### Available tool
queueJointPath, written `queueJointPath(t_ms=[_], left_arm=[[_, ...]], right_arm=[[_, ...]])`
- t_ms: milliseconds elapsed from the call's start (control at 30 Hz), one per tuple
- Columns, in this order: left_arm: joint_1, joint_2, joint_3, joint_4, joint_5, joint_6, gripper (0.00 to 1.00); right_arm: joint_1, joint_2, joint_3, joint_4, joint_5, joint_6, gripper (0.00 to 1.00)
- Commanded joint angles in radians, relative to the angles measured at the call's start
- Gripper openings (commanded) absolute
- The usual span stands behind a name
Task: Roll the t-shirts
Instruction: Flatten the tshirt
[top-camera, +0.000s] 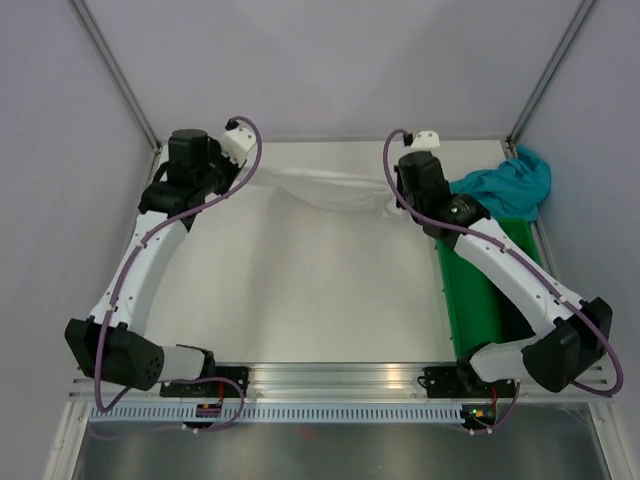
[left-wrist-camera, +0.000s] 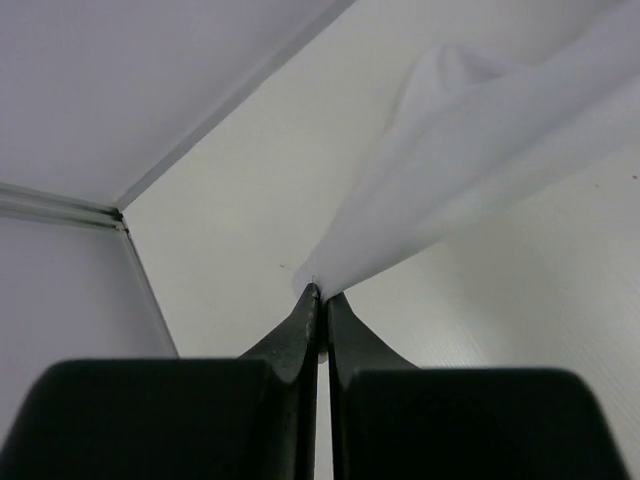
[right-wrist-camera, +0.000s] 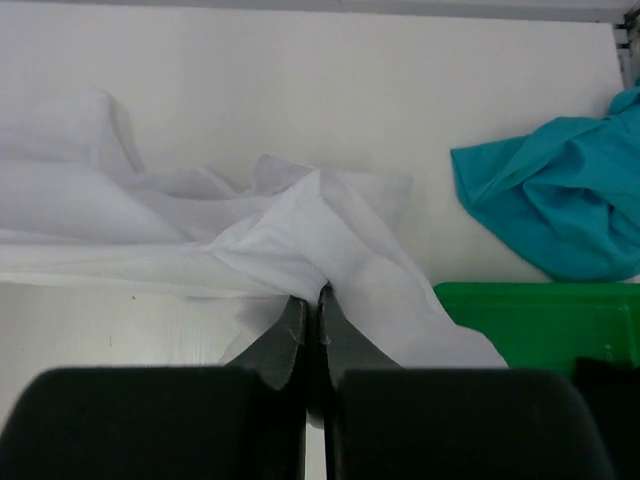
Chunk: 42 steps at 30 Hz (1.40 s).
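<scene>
The white t-shirt (top-camera: 325, 188) is stretched in a loose, wrinkled band along the far edge of the table (top-camera: 300, 290), spanning the gap between the two arms. Its left end is pinched by the left gripper (left-wrist-camera: 320, 295) near the far left corner of the table. The jaws are pressed together there on a small tip of the cloth, with only a thin seam visible between them. From that tip the fabric fans out towards the right in long, smooth folds, and a soft shadow is cast on the surface beneath it.

The right end of the same shirt is held by the right gripper (right-wrist-camera: 312, 297), whose jaws are likewise clamped tight on a fold of white cloth. Around these fingertips the fabric is bunched and creased. One flap is spread to the right until it overlaps the far left corner of the green bin (top-camera: 470, 295) in the right wrist view.

The bin is set along the right edge of the table, partly covered by the right arm in the overhead view.

The teal t-shirt (top-camera: 510, 185) is crumpled in a heap at the far right corner of the table. It is lying just beyond the far end of the bin and kept apart from both grippers. A narrow strip of bare surface is left between it and the white shirt.
</scene>
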Motion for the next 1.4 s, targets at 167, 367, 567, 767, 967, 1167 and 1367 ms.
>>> queueJointPath(t_ms=[167,367,567,767,967,1167,1367], left_arm=[[0.04,-0.084,-0.433,0.018,0.028,0.025,0.02],[0.108,-0.132,-0.607,0.075,0.016,0.057,0.02],[0.135,-0.159,-0.654,0.081,0.026,0.066,0.02],[0.144,-0.196,-0.688,0.082,-0.006,0.082,0.02],[0.166,-0.237,-0.714,0.081,-0.017,0.092,0.02],[0.184,-0.27,-0.71,0.087,-0.032,0.109,0.02],[0.186,-0.219,-0.489,0.09,-0.049,0.036,0.02]], right_arm=[[0.2,-0.076,-0.493,0.079,-0.116,0.226,0.4],[0.225,-0.213,-0.722,0.129,-0.158,0.34,0.6],[0.157,-0.288,-0.744,0.116,-0.172,0.322,0.7],[0.059,-0.149,-0.822,0.22,-0.318,0.319,0.7],[0.019,-0.078,-0.863,0.287,-0.395,0.331,0.55],[0.014,-0.129,-0.746,0.252,-0.34,0.282,0.0],[-0.016,-0.046,-0.248,0.065,-0.177,0.101,0.0]])
